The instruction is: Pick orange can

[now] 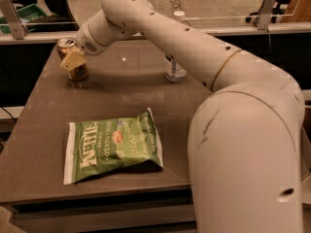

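The orange can (66, 44) stands upright at the far left of the dark table (43, 144). Its silver top rim and its lower part show. My gripper (73, 62) is at the can, reaching in from the right, and its tan end covers the can's middle. The can's base appears to rest on the table. My white arm stretches from the right foreground across the table to the can.
A green Kettle chips bag (112, 147) lies flat at the front of the table. A clear plastic water bottle (175, 72) stands at the back middle, mostly hidden behind my arm. A glass rail runs behind the table.
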`<move>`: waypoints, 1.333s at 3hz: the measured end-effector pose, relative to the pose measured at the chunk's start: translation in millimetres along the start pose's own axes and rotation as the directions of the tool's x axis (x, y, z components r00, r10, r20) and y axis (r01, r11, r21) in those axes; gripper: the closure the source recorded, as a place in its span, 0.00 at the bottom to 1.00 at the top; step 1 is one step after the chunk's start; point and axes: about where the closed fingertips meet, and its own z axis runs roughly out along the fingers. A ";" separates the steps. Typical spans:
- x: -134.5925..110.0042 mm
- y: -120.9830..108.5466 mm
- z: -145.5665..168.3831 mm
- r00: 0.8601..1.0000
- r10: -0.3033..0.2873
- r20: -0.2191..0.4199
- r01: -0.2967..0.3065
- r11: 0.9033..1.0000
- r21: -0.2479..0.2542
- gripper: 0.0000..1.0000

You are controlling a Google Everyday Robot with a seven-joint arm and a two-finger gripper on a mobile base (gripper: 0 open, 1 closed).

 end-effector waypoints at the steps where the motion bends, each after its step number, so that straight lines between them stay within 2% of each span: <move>1: -10.9 5.7 -20.8 0.997 0.002 0.073 -0.002 1.000 0.002 0.88; 2: -34.4 7.5 -56.9 0.988 -0.043 0.147 0.040 0.999 0.023 1.00; 3: -51.5 10.9 -89.9 0.978 -0.093 0.189 0.086 0.995 0.043 1.00; 4: -51.6 10.9 -91.7 0.977 -0.098 0.191 0.091 0.995 0.045 1.00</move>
